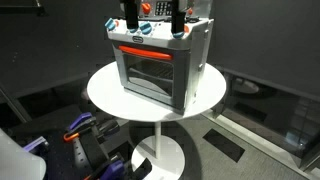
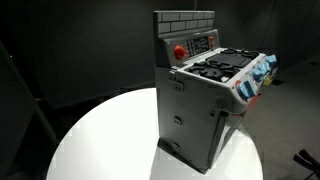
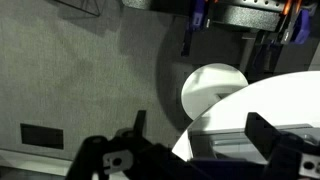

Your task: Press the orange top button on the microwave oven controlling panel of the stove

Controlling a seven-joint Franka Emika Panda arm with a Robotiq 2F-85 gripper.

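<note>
A grey toy stove (image 1: pixel 160 65) stands on a round white table (image 1: pixel 105 92). In both exterior views its upright back panel (image 2: pixel 203 43) carries a round orange-red button (image 2: pixel 180 52), which also shows at the top edge (image 1: pixel 143 8). My gripper (image 1: pixel 153 24) hangs over the stove top with two dark fingers spread wide, open and empty, touching nothing. In the wrist view the gripper (image 3: pixel 200 132) frames the table edge (image 3: pixel 285 100) and a grey part of the stove (image 3: pixel 215 152). The button is out of the wrist view. My gripper does not show in the exterior view with the brick back wall (image 2: pixel 185 20).
The stove has an oven door with a red handle (image 1: pixel 140 52) and black burners (image 2: pixel 215 67). The table stands on a white round foot (image 3: pixel 212 90). Purple and orange equipment (image 1: pixel 78 130) is fixed to a dark stand beside it. A dark floor plate (image 3: pixel 45 133) is on the carpet.
</note>
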